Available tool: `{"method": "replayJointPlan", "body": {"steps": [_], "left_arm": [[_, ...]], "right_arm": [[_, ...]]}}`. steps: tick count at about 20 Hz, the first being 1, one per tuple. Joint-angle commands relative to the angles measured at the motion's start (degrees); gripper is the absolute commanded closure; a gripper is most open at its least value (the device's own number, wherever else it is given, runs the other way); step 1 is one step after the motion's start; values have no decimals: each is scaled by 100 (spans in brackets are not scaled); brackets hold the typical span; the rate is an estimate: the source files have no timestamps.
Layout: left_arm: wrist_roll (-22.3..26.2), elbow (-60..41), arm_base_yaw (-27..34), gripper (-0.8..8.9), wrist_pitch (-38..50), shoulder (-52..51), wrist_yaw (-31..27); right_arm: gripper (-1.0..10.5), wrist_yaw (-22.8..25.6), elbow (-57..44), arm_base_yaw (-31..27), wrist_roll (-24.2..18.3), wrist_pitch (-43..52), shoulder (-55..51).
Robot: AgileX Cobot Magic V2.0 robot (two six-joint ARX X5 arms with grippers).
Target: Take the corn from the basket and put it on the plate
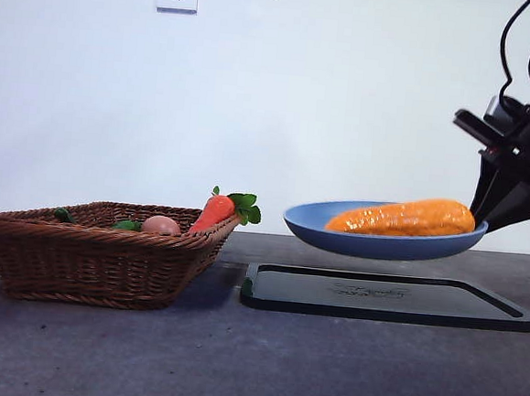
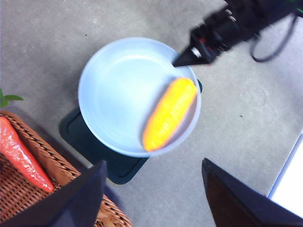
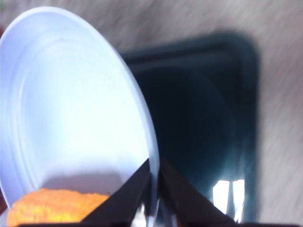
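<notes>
The orange-yellow corn (image 1: 401,218) (image 2: 170,113) (image 3: 57,205) lies on the light-blue plate (image 1: 381,244) (image 2: 118,90) (image 3: 71,104), near its right side. The plate hangs in the air above a black tray. My right gripper (image 1: 480,219) (image 2: 188,57) (image 3: 154,176) is shut on the plate's rim, close to one end of the corn. High above, my left gripper (image 2: 154,163) is open and holds nothing; it hovers between the plate and the wicker basket (image 1: 86,257) (image 2: 28,189).
A black rectangular tray (image 1: 390,298) (image 2: 80,137) (image 3: 199,123) lies flat under the lifted plate. In the basket rest a red-orange carrot (image 1: 213,212) (image 2: 21,156) with green leaves and a pinkish-tan rounded item (image 1: 160,226). A white wall stands behind the table.
</notes>
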Motion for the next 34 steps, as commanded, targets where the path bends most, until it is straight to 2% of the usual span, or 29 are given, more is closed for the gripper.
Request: {"method": "replayJointPlan", "body": {"steps": [1,7,16,18,20,24,30,34], "left_arm": [[2,160,-22,488,31,105,9],[-7,160,-22,488,20,105,9],[-7,160,-22,488,22,105,9],[-7,160,-22,488,20,105,9],[-7,160,-22,488,20,105,9],[-9,160,-22,488,-37,105,9],[-7,160,-22,489,-66,105,9],[-7,160,-22,494,-197,105,11]], "right_arm": [[943,-46,291,-15,-70,96,428],[943,-175,337,2,-225,358,1032],[941,-94,332,44,-546,151,1045],[870,28,332,44,-549,114,1045],[751,26,332,44,-546,166,1045],[739,20,372,-15,-538,127,964],[739,4,382,-166,-726,-579,-192],[740,-17,382,-61,-1292,-1690,-1471]]}}
